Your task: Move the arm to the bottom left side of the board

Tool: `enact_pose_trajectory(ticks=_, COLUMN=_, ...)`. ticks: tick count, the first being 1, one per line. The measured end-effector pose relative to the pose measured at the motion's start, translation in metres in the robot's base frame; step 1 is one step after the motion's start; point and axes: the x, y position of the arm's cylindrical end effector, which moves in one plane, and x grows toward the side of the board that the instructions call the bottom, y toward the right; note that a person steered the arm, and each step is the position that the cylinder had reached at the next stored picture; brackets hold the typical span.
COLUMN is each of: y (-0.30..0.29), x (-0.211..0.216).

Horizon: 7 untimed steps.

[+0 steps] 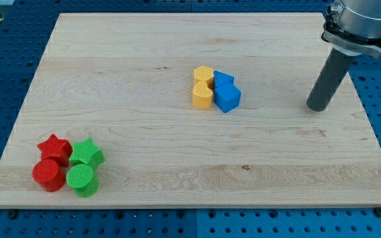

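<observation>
My tip (317,107) rests on the wooden board (144,59) at the view's right, well right of the middle blocks. A yellow hexagon block (204,75) and a yellow rounded block (202,95) sit at the centre, touching a blue block (223,80) and a blue cube-like block (228,98). At the view's bottom left lie a red star (55,147), a red cylinder (48,175), a green star (86,153) and a green cylinder (82,179), packed together, far from the tip.
The board lies on a blue perforated table (5,59). The arm's grey body (362,16) shows at the view's top right.
</observation>
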Motion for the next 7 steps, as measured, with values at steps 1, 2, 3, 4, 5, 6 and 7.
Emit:
enact_pose_trajectory(ticks=1, y=0.000, x=0.000)
enact_pose_trajectory(ticks=2, y=0.000, x=0.003)
enact_pose_trajectory(ticks=3, y=0.001, x=0.021)
enact_pose_trajectory(ticks=4, y=0.007, x=0.056)
enact_pose_trajectory(ticks=5, y=0.014, x=0.084)
enact_pose_trajectory(ticks=6, y=0.017, x=0.092)
enact_pose_trajectory(ticks=7, y=0.030, x=0.121)
